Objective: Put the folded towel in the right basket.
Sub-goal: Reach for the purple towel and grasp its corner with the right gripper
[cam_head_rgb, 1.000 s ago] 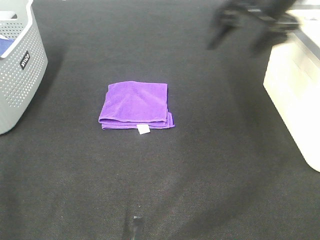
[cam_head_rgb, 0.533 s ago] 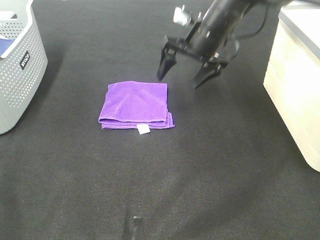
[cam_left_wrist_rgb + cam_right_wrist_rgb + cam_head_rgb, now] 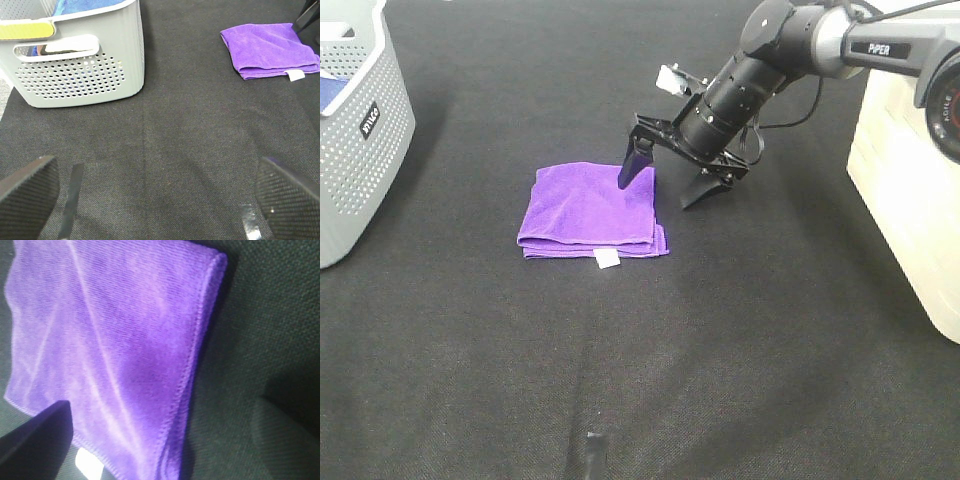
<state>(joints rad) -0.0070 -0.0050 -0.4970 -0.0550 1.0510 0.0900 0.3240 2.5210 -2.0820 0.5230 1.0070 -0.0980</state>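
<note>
The right gripper hung wide open astride the folded towel's edge — one tip over cloth, the other over counter.

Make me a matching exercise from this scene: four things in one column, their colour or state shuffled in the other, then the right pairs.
Things:
1. folded towel
2. left basket
3. right basket
4. right gripper

Colour or state:
A. cream
B. purple, lying flat
C. open, at the towel's corner
D. grey, with a perforated wall

Pairs: 1-B, 2-D, 3-A, 4-C
</note>
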